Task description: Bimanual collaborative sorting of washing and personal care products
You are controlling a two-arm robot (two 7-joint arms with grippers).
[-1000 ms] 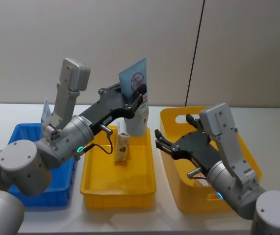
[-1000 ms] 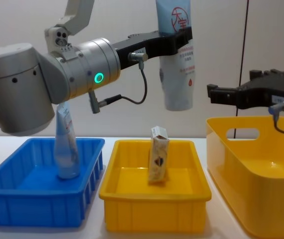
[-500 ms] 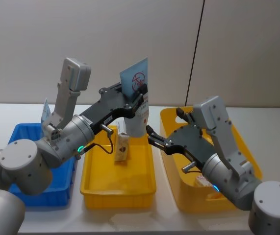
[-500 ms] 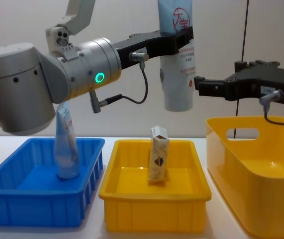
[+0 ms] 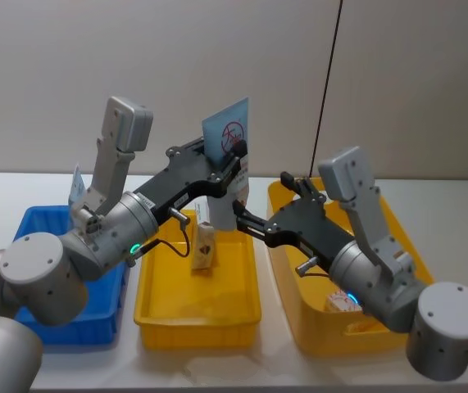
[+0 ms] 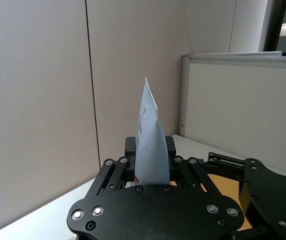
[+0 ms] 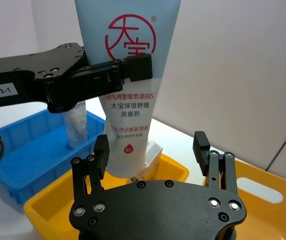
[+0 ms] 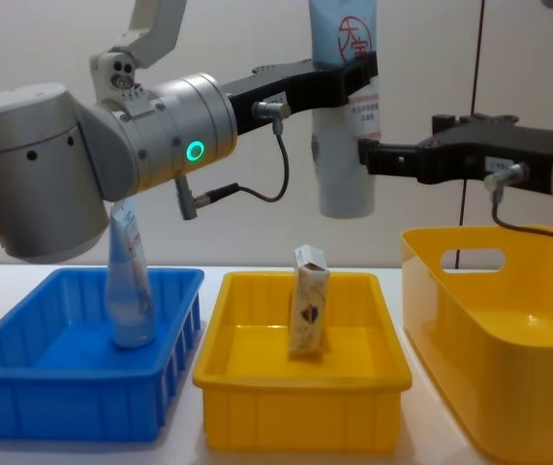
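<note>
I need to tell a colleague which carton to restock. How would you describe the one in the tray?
Find the shallow yellow tray between the blue bin and the deeper yellow bin. The cream carton stands upright in it, alone, its top flap open.

Lighting's pretty even and bright, looks like soft overhead room light, and the shadows stay faint. Small glossy highlights sit on the shiny yellow plastic tray (image 8: 300,373) at lower centre of the chest view. The big grey rounded robot arm joint (image 8: 39,170) at left looks slightly soft up close.
</note>
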